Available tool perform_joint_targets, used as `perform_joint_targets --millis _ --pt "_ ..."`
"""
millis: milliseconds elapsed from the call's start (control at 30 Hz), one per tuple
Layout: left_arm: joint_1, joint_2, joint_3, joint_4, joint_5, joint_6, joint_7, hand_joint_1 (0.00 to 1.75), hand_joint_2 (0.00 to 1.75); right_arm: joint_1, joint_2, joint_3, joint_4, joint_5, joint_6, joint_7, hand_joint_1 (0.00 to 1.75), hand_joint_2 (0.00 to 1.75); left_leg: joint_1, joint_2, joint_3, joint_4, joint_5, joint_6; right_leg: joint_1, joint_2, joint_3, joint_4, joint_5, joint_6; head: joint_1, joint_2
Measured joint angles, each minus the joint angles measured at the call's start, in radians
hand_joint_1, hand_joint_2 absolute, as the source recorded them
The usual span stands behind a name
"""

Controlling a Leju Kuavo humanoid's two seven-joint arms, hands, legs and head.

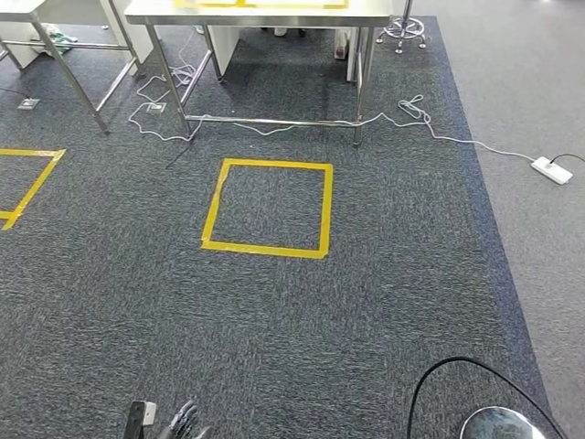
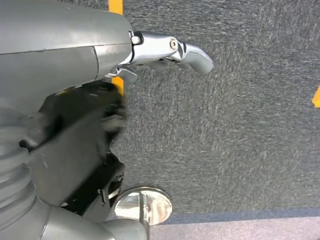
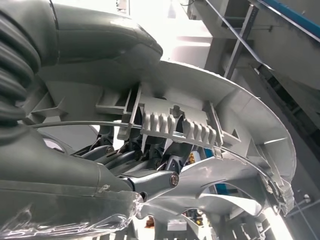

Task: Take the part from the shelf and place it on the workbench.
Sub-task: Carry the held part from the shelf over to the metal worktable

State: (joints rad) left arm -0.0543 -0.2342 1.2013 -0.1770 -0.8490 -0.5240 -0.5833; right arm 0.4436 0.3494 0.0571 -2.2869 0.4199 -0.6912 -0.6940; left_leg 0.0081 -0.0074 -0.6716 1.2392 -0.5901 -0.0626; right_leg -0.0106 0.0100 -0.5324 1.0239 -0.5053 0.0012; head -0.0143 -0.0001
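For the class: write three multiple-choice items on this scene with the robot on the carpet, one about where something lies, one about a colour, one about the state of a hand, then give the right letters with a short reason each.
1. Where does the white power strip lie?
A. Inside the taped square
B. On the lighter floor to the right of the dark carpet
C. On the workbench

2. What colour is the taped square on the carpet?
A. Yellow
B. Red
C. White

3. What is the right hand doing?
A. Hanging with nothing in it
B. Pressing on the floor
C. Holding a large grey ribbed part

Answers:
1 B, the head view shows the strip beyond the carpet's right edge, on its white cable.
2 A, the tape outline in front of the workbench is yellow.
3 C, the right wrist view shows the fingers against the part's underside.
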Motion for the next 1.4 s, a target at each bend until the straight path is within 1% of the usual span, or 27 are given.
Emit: perform_joint_targets --millis 33,67,133,167,200,267,333,367,433,467,500,567,600,633,733,767,833,900,967,1033,1067,1100,1167,1200,1267,1333,1400 --pt "0.002 0.000 0.000 0.000 -0.001 0.000 0.000 0.00 1.75 0.000 0.000 0.000 0.000 0.000 0.000 0.000 1.75 1.75 0.000 0.000 -0.039 0.039 0.008 -0.001 0.000 0.001 0.013 0.000 -0.012 0.000 0.000 0.000" --pt "0.004 0.000 0.000 0.000 -0.001 0.000 0.000 0.00 1.75 0.000 0.000 0.000 0.000 0.000 0.000 0.000 1.75 1.75 0.000 0.000 -0.060 0.041 0.039 0.000 0.000 0.002 0.029 0.000 -0.025 0.002 0.000 0.000" --pt "0.007 0.000 0.000 0.000 -0.003 0.000 0.000 0.00 1.75 0.000 0.000 0.000 0.000 0.000 0.000 0.000 1.75 1.75 0.000 0.000 -0.051 -0.062 0.155 0.006 -0.002 0.006 0.068 -0.001 -0.057 0.007 -0.002 0.000" --pt "0.009 0.000 0.000 0.000 -0.003 0.001 0.000 0.00 1.75 0.000 0.000 0.000 0.000 0.000 0.000 0.000 1.75 1.75 -0.003 0.001 -0.035 -0.121 0.199 0.011 -0.001 0.007 0.084 -0.002 -0.074 0.012 -0.002 0.000" --pt "0.010 0.000 0.000 0.000 -0.003 0.001 0.000 0.00 1.75 0.001 0.000 0.000 0.000 -0.001 0.000 0.000 1.75 1.75 -0.005 0.001 -0.018 -0.170 0.220 0.017 -0.001 0.009 0.098 -0.003 -0.088 0.018 -0.002 0.000" --pt "0.011 0.001 0.000 0.000 -0.004 0.001 0.001 0.00 1.75 0.001 0.000 0.000 0.000 -0.001 0.000 0.000 1.75 1.75 -0.010 0.002 0.002 -0.202 0.202 0.030 0.000 0.013 0.119 -0.015 -0.101 0.031 -0.001 0.000" --pt "0.010 0.000 0.000 0.000 -0.005 0.001 0.002 0.00 1.75 0.001 0.000 0.001 -0.001 -0.002 0.000 0.000 1.75 1.75 -0.007 0.001 0.026 -0.217 0.179 0.044 0.000 0.013 0.123 0.008 -0.081 0.045 0.001 0.000" --pt "0.009 0.000 0.000 0.000 -0.004 0.001 0.001 0.00 1.75 0.001 0.000 0.001 -0.001 -0.002 0.000 0.000 1.75 1.75 -0.004 0.000 0.044 -0.225 0.168 0.051 0.001 0.010 0.104 0.057 -0.061 0.051 0.003 0.000" --pt "0.009 0.000 0.000 0.000 -0.005 0.001 0.001 0.00 1.75 0.001 0.000 0.001 -0.001 -0.002 0.000 0.000 1.75 1.75 0.001 -0.002 0.083 -0.239 0.144 0.059 0.001 0.004 0.021 0.190 -0.046 0.058 0.007 0.000" --pt "0.011 0.000 0.000 0.000 -0.005 0.002 0.002 0.00 1.75 0.001 0.000 0.001 -0.001 -0.002 0.000 0.000 1.75 1.75 0.002 -0.002 0.103 -0.243 0.132 0.060 0.000 0.001 -0.026 0.245 -0.068 0.060 0.010 0.000" --pt "0.012 -0.001 0.000 0.000 -0.004 0.007 0.003 0.00 1.75 0.001 0.000 0.001 -0.001 -0.003 0.000 0.000 1.75 1.75 0.003 -0.002 0.123 -0.245 0.120 0.061 0.000 0.001 -0.067 0.277 -0.110 0.062 0.011 0.000" --pt "0.014 -0.001 0.000 0.000 -0.001 0.024 0.010 0.00 1.75 0.001 0.000 0.001 -0.001 -0.004 0.000 0.000 1.75 1.75 0.004 -0.006 0.168 -0.249 0.092 0.060 0.000 0.000 -0.126 0.277 -0.196 0.064 0.013 0.000" --pt "0.014 -0.001 0.000 0.000 0.001 0.035 0.014 0.00 1.75 0.001 0.000 0.001 -0.001 -0.004 0.000 0.000 1.75 1.75 0.004 -0.008 0.191 -0.250 0.076 0.059 0.000 0.000 -0.142 0.248 -0.205 0.062 0.014 0.000" --pt "0.013 -0.001 0.000 0.000 0.003 0.043 0.017 0.00 1.75 0.002 0.000 0.001 -0.001 -0.005 0.000 0.000 1.75 1.75 0.004 -0.010 0.212 -0.250 0.060 0.057 0.000 0.000 -0.151 0.203 -0.173 0.060 0.014 0.000" --pt "0.014 -0.001 0.000 0.000 0.008 0.057 0.025 0.00 1.75 0.004 0.000 0.000 -0.001 -0.005 0.000 0.000 1.75 1.75 0.002 -0.013 0.256 -0.254 0.018 0.044 0.005 -0.005 -0.159 0.069 0.064 0.042 0.015 0.000" --pt "0.013 -0.001 0.000 0.000 0.009 0.060 0.027 0.00 1.75 0.004 0.000 0.000 -0.001 -0.004 0.000 0.000 1.75 1.75 0.001 -0.014 0.265 -0.258 0.013 0.036 0.008 -0.005 -0.156 0.049 0.111 0.034 0.014 0.000" --pt "0.008 -0.002 0.001 0.000 0.010 0.063 0.029 0.00 1.75 0.004 0.000 0.000 -0.002 -0.004 0.000 0.000 1.75 1.75 0.002 -0.013 0.276 -0.259 0.019 0.022 0.010 -0.001 -0.137 0.031 0.119 0.019 0.010 0.000" --pt "0.002 -0.003 0.000 0.000 0.011 0.063 0.030 0.00 1.75 0.003 0.000 0.000 -0.003 -0.003 0.000 0.000 1.75 1.75 0.002 -0.010 0.259 -0.212 0.021 0.013 0.004 0.001 -0.114 0.010 0.116 0.007 0.008 0.000" --pt "-0.003 -0.003 0.000 0.000 0.012 0.064 0.031 0.00 1.75 0.003 0.000 0.000 -0.003 -0.002 0.000 0.000 1.75 1.75 0.002 -0.009 0.194 -0.108 -0.027 0.006 0.000 0.000 -0.100 0.000 0.109 -0.001 0.005 0.000" --pt "-0.003 -0.002 0.000 0.000 0.012 0.064 0.032 0.00 1.75 0.003 0.000 0.000 -0.003 -0.002 0.000 0.000 1.75 1.75 0.005 -0.009 0.117 -0.015 -0.079 -0.002 -0.001 0.002 -0.095 -0.001 0.102 -0.002 0.004 0.000" --pt "-0.003 -0.002 0.000 0.000 0.012 0.064 0.032 0.00 1.75 0.003 0.000 0.000 -0.003 -0.002 0.000 0.000 1.75 1.75 0.006 -0.008 0.094 -0.003 -0.076 -0.004 -0.002 0.003 -0.091 -0.001 0.097 0.001 0.003 0.000" --pt "-0.003 -0.002 0.000 0.000 0.012 0.064 0.032 0.00 1.75 0.003 0.000 0.000 -0.003 -0.002 0.000 0.000 1.75 1.75 0.007 -0.008 0.086 -0.021 -0.047 -0.005 -0.004 0.005 -0.085 -0.001 0.093 0.005 0.003 0.000" --pt "-0.002 -0.001 0.000 0.000 0.012 0.064 0.032 0.00 1.75 0.003 0.000 0.000 -0.003 -0.002 0.000 0.000 1.75 1.75 0.012 -0.007 0.110 -0.129 0.055 -0.010 -0.008 0.006 -0.071 0.000 0.082 0.016 0.002 0.000" --pt "-0.003 -0.001 0.000 0.000 0.012 0.064 0.032 0.00 1.75 0.003 0.000 0.000 -0.003 -0.002 0.000 0.000 1.75 1.75 0.012 -0.006 0.126 -0.189 0.086 -0.010 -0.009 0.006 -0.065 0.002 0.078 0.023 -0.001 0.000" --pt "-0.003 -0.002 0.001 0.001 0.012 0.067 0.033 0.00 1.75 0.003 0.000 0.000 -0.003 -0.002 0.000 0.000 1.75 1.75 0.011 -0.005 0.139 -0.247 0.106 0.002 -0.006 0.006 -0.064 0.003 0.071 0.036 -0.005 0.000" --pt "-0.003 -0.002 0.001 0.001 0.013 0.073 0.035 0.00 1.75 0.003 0.000 0.000 -0.003 -0.001 0.000 0.000 1.75 1.75 0.009 -0.005 0.139 -0.250 0.106 0.024 -0.005 0.006 -0.062 -0.001 0.068 0.045 -0.004 0.000" --pt "-0.003 -0.003 0.001 0.001 0.015 0.080 0.038 0.00 1.75 0.003 0.000 -0.001 -0.003 0.002 0.000 0.000 1.75 1.75 0.009 -0.005 0.144 -0.251 0.112 0.039 -0.007 0.002 -0.068 0.022 0.048 0.053 0.003 0.000"
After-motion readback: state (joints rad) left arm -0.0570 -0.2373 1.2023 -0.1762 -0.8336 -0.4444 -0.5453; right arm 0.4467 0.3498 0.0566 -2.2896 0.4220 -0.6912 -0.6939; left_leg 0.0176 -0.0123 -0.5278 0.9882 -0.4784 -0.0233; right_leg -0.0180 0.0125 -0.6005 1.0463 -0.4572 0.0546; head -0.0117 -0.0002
